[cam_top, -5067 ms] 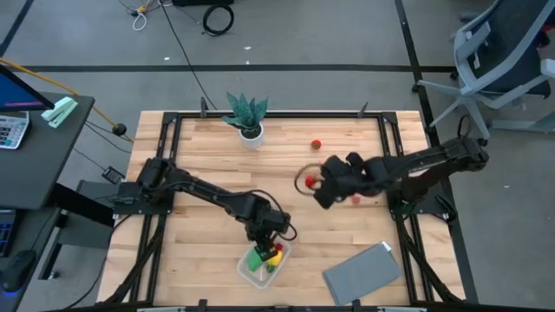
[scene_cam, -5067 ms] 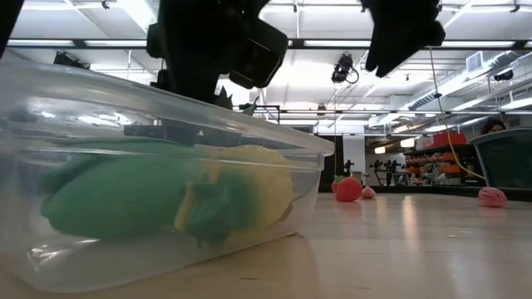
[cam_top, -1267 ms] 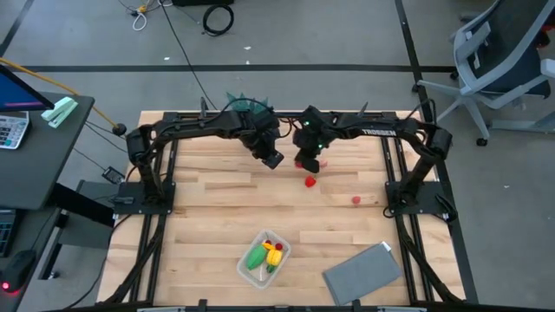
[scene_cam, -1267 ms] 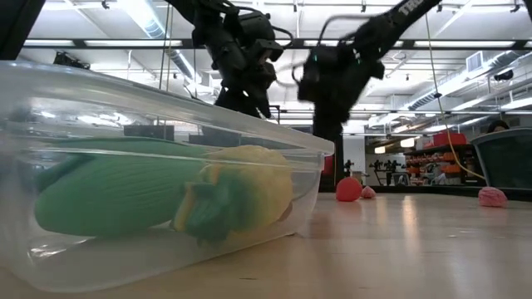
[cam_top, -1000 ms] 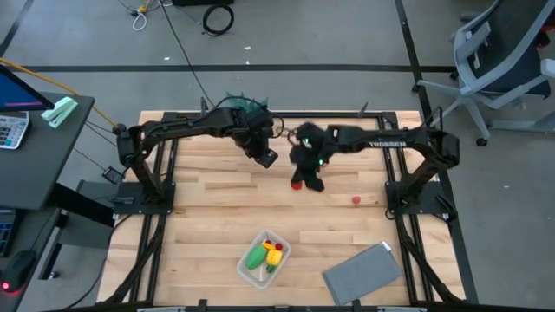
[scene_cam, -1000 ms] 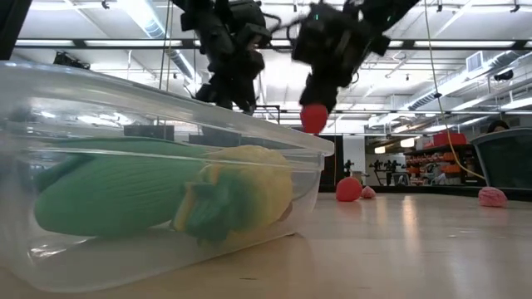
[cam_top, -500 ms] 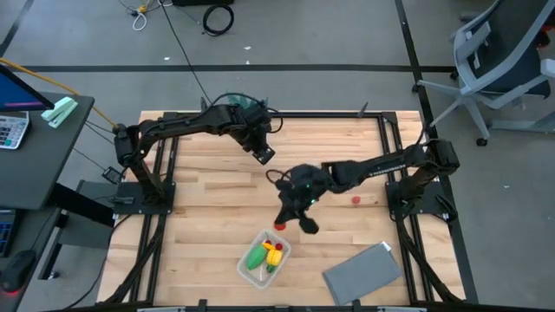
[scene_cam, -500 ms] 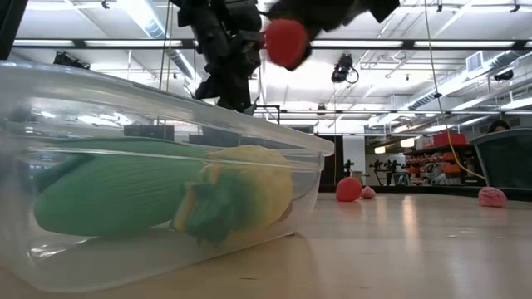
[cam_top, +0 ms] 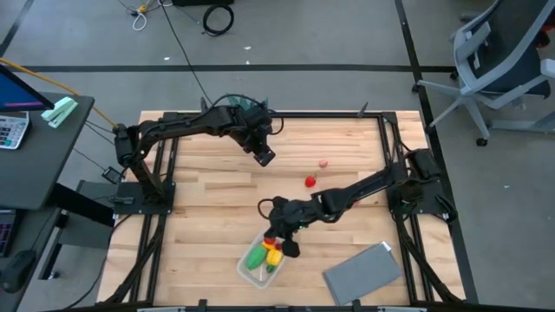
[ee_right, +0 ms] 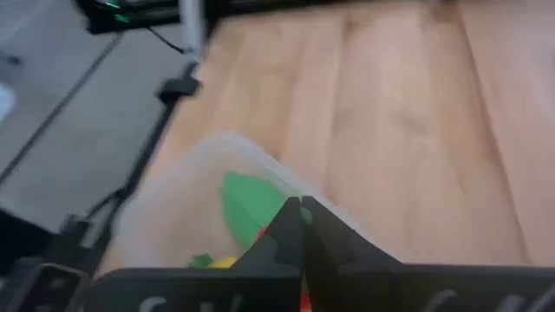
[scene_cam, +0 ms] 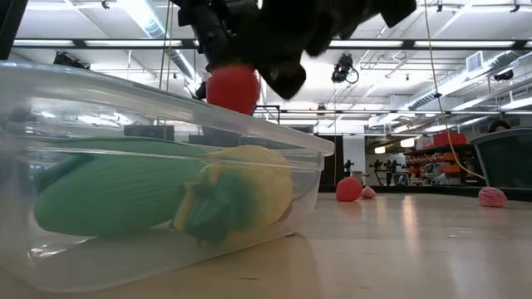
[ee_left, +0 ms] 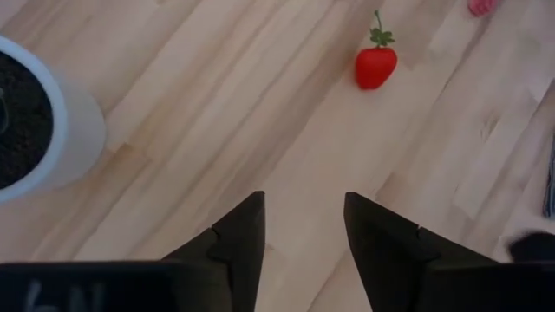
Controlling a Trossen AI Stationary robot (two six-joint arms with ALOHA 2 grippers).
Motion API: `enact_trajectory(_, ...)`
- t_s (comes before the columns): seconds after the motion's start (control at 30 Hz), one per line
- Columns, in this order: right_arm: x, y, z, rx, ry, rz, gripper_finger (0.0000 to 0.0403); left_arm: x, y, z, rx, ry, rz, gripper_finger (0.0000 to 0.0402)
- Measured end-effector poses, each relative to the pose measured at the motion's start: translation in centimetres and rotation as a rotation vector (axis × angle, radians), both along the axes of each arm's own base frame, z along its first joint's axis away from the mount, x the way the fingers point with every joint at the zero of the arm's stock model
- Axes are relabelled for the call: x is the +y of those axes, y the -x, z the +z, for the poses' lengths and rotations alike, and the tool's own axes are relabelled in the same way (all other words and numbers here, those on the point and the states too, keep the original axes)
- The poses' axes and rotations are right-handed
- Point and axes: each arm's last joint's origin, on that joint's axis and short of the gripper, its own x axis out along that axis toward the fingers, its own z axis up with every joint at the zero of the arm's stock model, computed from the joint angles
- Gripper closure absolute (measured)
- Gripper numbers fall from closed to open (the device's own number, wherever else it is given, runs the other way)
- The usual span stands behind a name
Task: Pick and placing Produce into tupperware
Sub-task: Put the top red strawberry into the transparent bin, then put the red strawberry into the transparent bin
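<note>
The small clear plastic tupperware box (cam_top: 264, 258) sits near the front edge of the pale wooden-plank desk (cam_top: 208, 208), holding a green toy vegetable (scene_cam: 116, 199) and a yellow toy piece (scene_cam: 249, 195). Directly above its far rim hangs the right end effector (cam_top: 277, 240), fingers pinching a small round red toy fruit (scene_cam: 232, 87). Further back on the planks lie a red toy strawberry (cam_top: 310, 181) and a small pink toy piece (cam_top: 323, 162), apart from each other. The left end effector (cam_top: 263, 156) hovers over the back of the desk with its fingers (ee_left: 236, 238) spread, near the spiky green plant in a white pot (ee_left: 39, 130). A flat grey rectangular sheet (cam_top: 362, 272) lies at the front right corner. Around the desk is grey floor, with a grey office chair (cam_top: 503, 61) at the right and a black cable (cam_top: 217, 16) behind; the low view shows a ceiling with strip lights (scene_cam: 465, 41)
</note>
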Motion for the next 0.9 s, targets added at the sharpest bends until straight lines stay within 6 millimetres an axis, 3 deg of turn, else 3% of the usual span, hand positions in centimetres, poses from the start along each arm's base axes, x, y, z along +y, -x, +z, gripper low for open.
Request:
enact_trajectory(0.23,0.1,-0.5,-3.4,0.117,-0.016,-0.041,0.0401,-0.2,0.2,-0.2,0.033,0.016,0.004,0.0237)
enact_trajectory(0.43,-0.2,-0.6,-3.5,0.112,-0.006,-0.040,0.0379,-0.5,0.2,-0.2,0.044,0.021,-0.004,0.0241)
enact_trajectory(0.73,-1.4,-0.1,-1.7,0.141,-0.075,0.006,0.0278,-0.7,0.1,-0.2,0.039,0.034,0.020,0.0238)
enact_trajectory(0.9,-2.7,1.8,2.1,0.159,-0.076,-0.004,0.0241,-0.5,-0.6,0.3,-0.050,0.003,-0.004,0.0240)
